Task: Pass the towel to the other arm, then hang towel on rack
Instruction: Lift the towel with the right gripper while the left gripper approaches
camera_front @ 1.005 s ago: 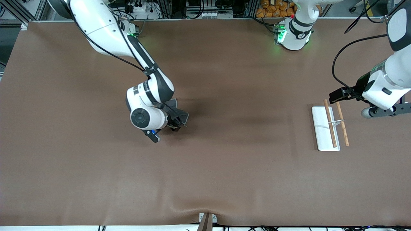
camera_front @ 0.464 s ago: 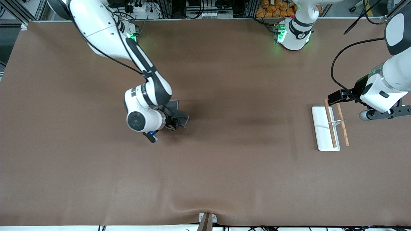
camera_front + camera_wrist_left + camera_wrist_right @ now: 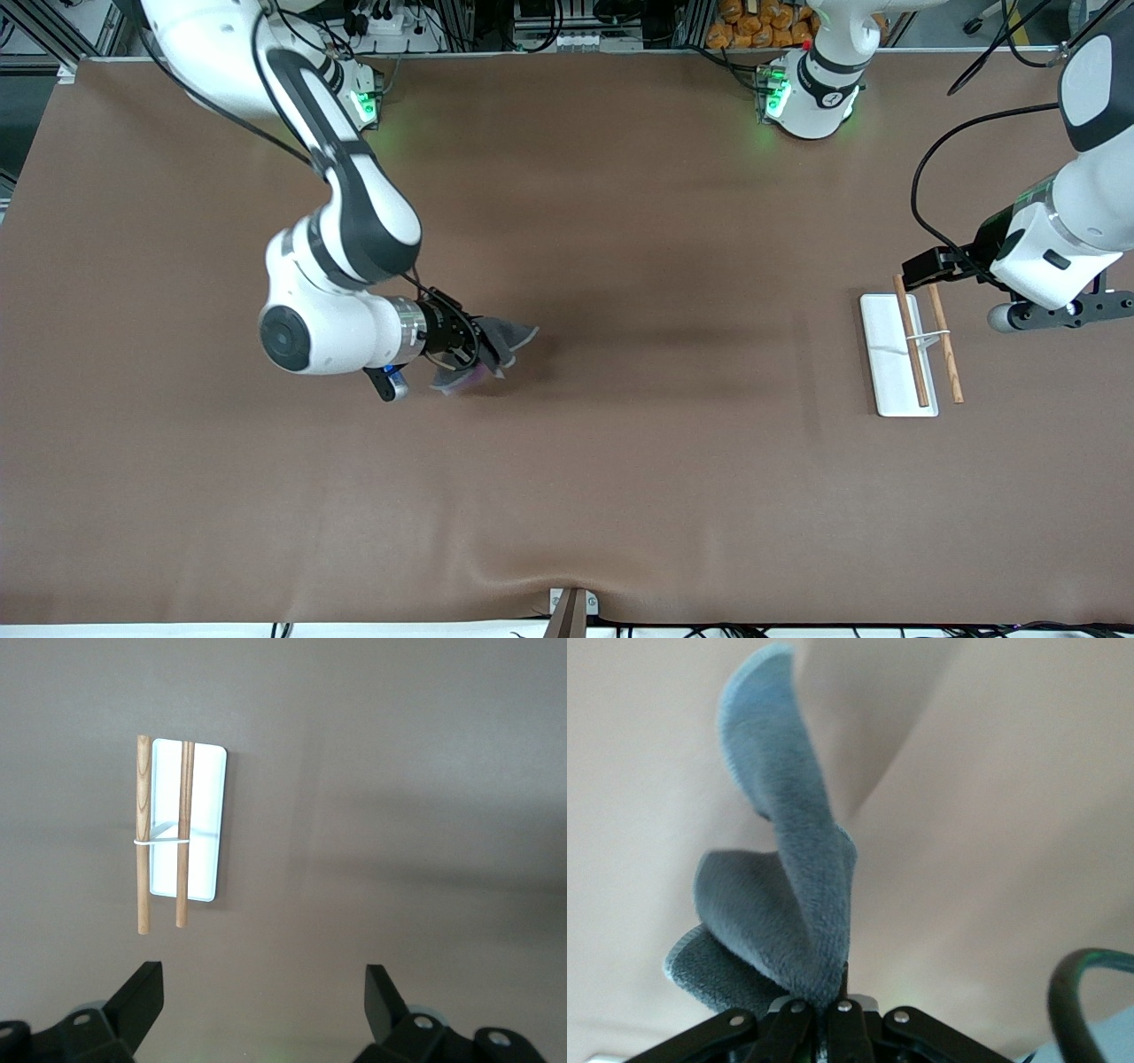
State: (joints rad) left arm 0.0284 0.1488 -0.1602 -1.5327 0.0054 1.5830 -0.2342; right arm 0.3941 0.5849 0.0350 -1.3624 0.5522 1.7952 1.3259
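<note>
My right gripper (image 3: 478, 352) is shut on the dark-grey towel (image 3: 505, 339) and holds it off the table, over the middle of the table toward the right arm's end. A purple patch shows under the hanging cloth. In the right wrist view the towel (image 3: 788, 904) folds out from between the closed fingers. The rack (image 3: 912, 350), a white plate with two brown rods, lies at the left arm's end; it also shows in the left wrist view (image 3: 182, 833). My left gripper (image 3: 261, 1010) is open and empty, in the air beside the rack.
The brown table cover (image 3: 620, 478) has a wrinkle at its near edge by a small clamp (image 3: 571, 607). A black cable loops from the left arm above the rack.
My right arm has swung its wrist round and lifted the towel off the table, turning it toward the left arm's end. The left arm has barely moved.
</note>
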